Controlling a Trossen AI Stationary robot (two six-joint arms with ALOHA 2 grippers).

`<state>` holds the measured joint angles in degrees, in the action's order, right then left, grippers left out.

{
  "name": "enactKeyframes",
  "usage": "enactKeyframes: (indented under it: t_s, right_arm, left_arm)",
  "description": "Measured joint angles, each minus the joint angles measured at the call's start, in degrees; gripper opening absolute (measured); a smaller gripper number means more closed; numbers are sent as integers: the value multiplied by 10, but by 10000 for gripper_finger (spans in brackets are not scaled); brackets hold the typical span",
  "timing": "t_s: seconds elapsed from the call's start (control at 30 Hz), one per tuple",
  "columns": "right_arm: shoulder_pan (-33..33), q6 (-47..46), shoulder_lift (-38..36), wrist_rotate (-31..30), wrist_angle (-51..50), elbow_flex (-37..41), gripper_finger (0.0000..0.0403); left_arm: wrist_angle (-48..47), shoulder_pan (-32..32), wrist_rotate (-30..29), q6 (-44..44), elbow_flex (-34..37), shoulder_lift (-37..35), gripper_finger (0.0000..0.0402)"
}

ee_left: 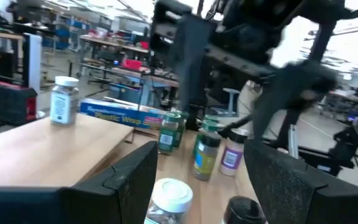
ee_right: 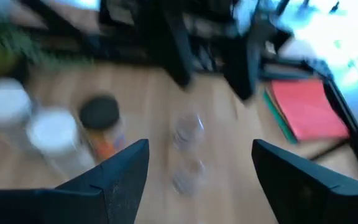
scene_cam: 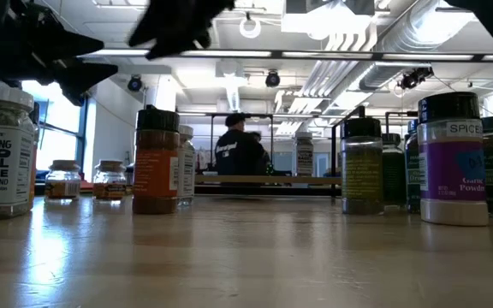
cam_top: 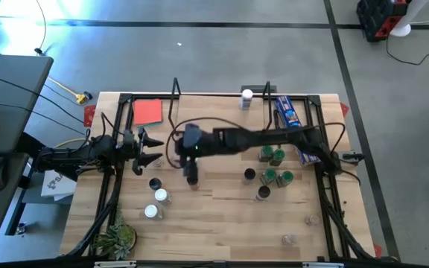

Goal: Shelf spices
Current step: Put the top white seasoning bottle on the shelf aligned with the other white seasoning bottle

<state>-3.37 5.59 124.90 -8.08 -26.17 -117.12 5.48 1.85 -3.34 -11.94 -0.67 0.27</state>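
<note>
Centrally, right end effector point(cam_top: 192, 181) spread wide, empty; left end effector point(cam_top: 152, 147) wide near table point(cam_top: 222, 216) edge.

I'm looking down on the light-wood tabletop point(cam_top: 214, 223). A red card point(cam_top: 147, 112) lies at the far left, a white-lidded jar point(cam_top: 246, 98) stands at the far edge, and the blue packet point(cam_top: 287, 112) lies just right of it. Green-lidded jars point(cam_top: 274, 165) cluster right of centre, with a black-lidded jar point(cam_top: 249, 175) beside them. On the left, a dark-lidded jar point(cam_top: 155, 184) and two white-lidded jars point(cam_top: 156, 204) stand close together. A small plant point(cam_top: 115, 240) sits at the near left corner.
</note>
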Motion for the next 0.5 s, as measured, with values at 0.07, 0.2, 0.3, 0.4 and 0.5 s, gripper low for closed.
enactKeyframes:
  t_s: [0.07,0.2,0.3,0.4,0.5]
  right_arm:
    - [-13,-33,0,-7,34,18,279]
    - [-21,-78,0,-61,10,41,281]
    - [-11,-97,0,-70,1,67,289]
    - [1,-102,0,-67,11,92,302]
    - [12,-103,0,-52,17,106,314]
  left_arm:
    - [1,0,1,0,0,0,236]
    - [3,0,1,0,0,0,236]
    - [4,0,1,0,0,0,236]
    - [4,0,1,0,0,0,236]
    - [4,0,1,0,0,0,236]
